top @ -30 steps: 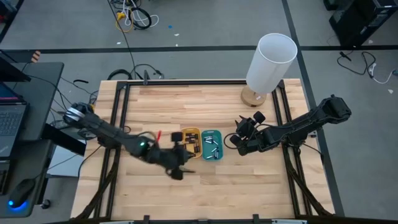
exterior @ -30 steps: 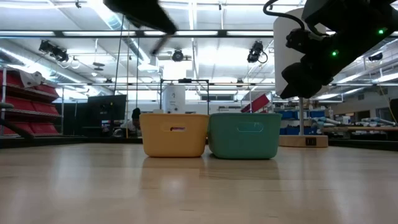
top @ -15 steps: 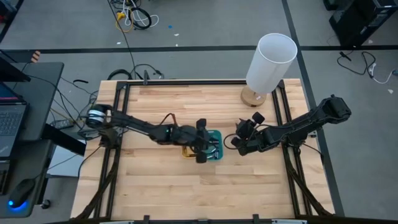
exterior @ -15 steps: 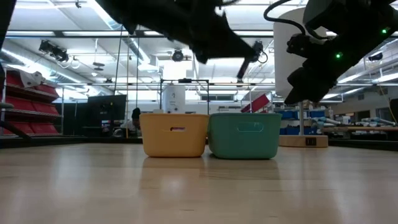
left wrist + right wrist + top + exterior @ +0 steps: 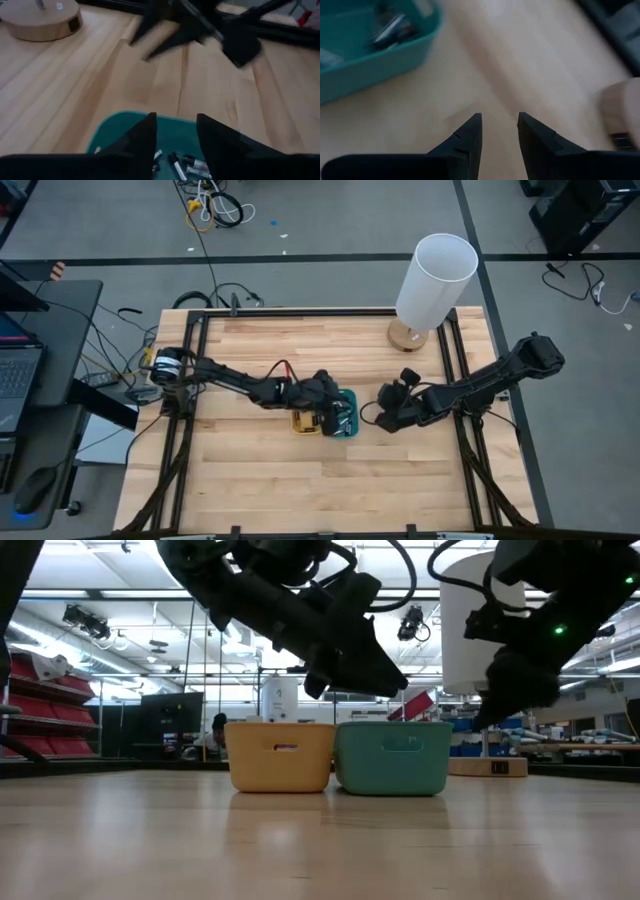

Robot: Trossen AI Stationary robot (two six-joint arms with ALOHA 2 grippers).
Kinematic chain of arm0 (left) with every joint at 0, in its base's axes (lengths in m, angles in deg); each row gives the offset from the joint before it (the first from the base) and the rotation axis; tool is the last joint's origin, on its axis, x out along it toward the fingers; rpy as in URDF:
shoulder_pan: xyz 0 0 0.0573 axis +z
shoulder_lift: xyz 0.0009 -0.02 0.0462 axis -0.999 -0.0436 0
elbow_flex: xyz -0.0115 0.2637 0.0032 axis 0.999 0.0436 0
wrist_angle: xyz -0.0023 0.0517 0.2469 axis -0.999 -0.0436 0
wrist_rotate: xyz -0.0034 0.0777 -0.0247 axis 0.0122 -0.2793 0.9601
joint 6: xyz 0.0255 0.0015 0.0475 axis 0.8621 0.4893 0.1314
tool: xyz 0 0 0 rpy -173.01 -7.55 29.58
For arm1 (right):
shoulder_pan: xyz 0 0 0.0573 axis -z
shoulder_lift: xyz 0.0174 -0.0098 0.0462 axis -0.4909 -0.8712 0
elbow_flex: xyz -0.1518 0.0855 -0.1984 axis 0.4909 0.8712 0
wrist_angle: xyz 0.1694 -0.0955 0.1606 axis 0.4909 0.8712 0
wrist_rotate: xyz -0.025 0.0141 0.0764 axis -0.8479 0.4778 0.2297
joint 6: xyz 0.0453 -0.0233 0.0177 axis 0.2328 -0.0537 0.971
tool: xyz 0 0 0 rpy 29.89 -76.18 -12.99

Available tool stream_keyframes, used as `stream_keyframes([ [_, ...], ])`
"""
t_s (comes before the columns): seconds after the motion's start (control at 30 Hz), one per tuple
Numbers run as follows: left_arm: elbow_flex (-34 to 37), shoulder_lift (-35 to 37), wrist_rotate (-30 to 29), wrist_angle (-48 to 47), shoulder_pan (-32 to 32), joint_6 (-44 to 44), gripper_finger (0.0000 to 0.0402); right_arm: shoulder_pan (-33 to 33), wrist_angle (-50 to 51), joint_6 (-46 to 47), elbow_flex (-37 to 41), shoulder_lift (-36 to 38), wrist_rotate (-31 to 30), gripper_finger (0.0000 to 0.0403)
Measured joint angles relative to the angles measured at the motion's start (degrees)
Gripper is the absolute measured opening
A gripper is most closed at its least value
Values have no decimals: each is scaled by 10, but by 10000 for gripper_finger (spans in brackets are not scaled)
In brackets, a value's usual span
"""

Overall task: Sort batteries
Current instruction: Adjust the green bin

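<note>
Two small trays stand side by side mid-table: a yellow tray (image 5: 280,755), mostly hidden under my left arm in the high view, and a teal tray (image 5: 347,425) (image 5: 392,755). Several small batteries (image 5: 182,161) lie on the teal tray's floor, also visible as batteries (image 5: 395,27) in the right wrist view. My left gripper (image 5: 176,120) (image 5: 338,416) hovers open above the teal tray, nothing between its fingers. My right gripper (image 5: 498,120) (image 5: 383,420) hangs open over bare wood just right of the teal tray (image 5: 370,65).
A tall white cylinder (image 5: 438,275) on a round wooden base (image 5: 410,335) stands at the table's far right. Black frame rails (image 5: 190,380) run along the table's sides. Bare wood lies in front of the trays (image 5: 320,840).
My left arm has swung from the near-left side of the trays to the right and far side, ending over the teal tray and lower than half a second ago. My right gripper has dipped a little toward the table beside the teal tray.
</note>
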Motion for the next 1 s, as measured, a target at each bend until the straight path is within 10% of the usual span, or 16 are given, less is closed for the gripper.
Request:
stream_keyframes([
  [0.5, -1, 158, 2, -136, -22, 0, 172, -94, -222, -102, 41, 0, 191, 68],
  [0.73, 57, 229, -165, -172, -74, 20, 172, -123, -487, -53, 141, -7, 208, 33],
  [1.0, 178, 272, -186, -121, -87, -61, 172, -126, -615, -71, 132, -120, 223, 1],
])
